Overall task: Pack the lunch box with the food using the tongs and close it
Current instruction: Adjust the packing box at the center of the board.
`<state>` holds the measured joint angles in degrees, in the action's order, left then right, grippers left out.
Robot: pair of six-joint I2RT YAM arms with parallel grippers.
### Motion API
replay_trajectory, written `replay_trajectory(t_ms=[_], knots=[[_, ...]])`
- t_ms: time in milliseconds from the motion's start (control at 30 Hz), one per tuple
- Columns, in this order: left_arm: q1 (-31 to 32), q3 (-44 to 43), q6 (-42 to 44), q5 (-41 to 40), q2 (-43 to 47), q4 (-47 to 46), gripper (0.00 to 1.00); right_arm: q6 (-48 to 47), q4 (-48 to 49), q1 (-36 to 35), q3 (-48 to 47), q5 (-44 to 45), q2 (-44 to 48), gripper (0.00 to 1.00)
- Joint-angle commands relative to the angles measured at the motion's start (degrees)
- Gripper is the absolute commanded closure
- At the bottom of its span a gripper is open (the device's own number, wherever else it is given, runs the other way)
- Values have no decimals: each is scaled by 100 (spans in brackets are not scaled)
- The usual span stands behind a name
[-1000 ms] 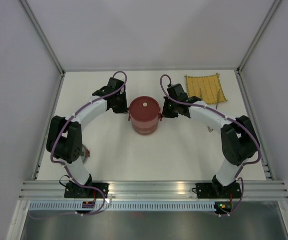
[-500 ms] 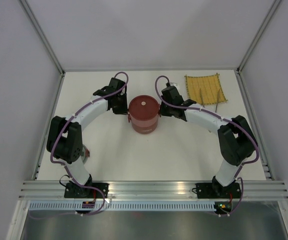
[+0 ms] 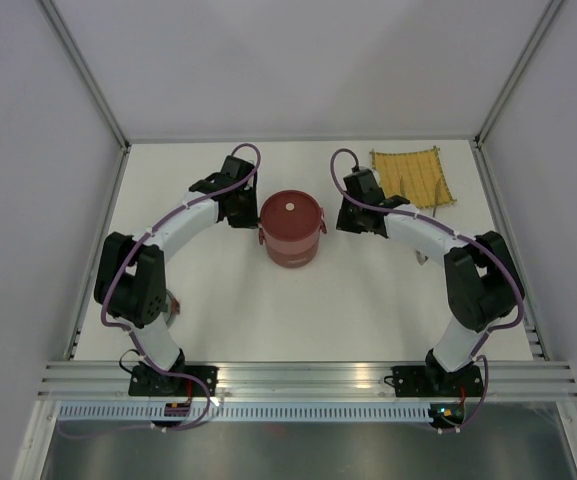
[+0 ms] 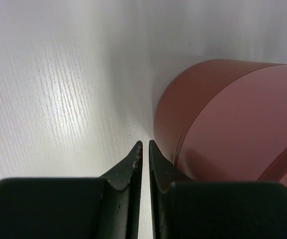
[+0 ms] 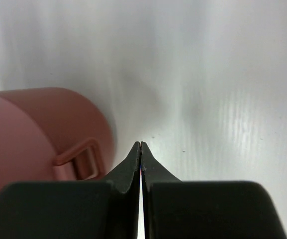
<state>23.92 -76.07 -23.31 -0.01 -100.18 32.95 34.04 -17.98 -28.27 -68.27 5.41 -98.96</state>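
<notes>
Red lunch box (image 3: pixel 290 228) stacked, lidded, sits between both arms. Left end effector (image 4: pixel 144 144) just left of box, near-clenched, empty; right end effector (image 5: pixel 141 144) just right of box, clenched, empty. Likely closing step; next probably means pressing clasp (image 5: pixel 83 162) home.

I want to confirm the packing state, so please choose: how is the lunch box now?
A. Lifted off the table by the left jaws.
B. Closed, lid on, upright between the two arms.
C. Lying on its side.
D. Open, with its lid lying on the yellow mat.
B: the top view shows the lunch box upright on the table, its lid on top, with the left arm and right arm at its sides.
</notes>
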Motion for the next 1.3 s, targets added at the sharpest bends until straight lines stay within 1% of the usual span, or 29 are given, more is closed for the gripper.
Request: replay_trajectory(t_ms=[0,233,333,567,833,967,1067,1133,1267], knots=[[60,-57,20,-166,25,10,86,-38,-154,94,130,-259,70,100],[60,-83,20,-148,16,19,86,23,127,85,200,-514,17,100],[60,-109,2,-104,-28,27,87,129,487,85,218,-874,-79,100],[60,-136,37,-96,-28,10,87,305,1138,41,130,-1305,-405,99],[60,-215,72,-25,-124,1,87,225,1375,-328,-81,-1622,-739,99],[60,-241,160,124,-168,-8,87,331,1866,-363,112,-1762,-774,99],[60,-250,274,168,-195,-95,87,349,2297,-372,218,-2078,-827,100],[60,-311,327,142,-230,-131,87,253,2212,-363,70,-2254,-932,99],[51,-417,388,63,-274,-140,87,-37,1815,-363,-248,-2246,-1064,100]])
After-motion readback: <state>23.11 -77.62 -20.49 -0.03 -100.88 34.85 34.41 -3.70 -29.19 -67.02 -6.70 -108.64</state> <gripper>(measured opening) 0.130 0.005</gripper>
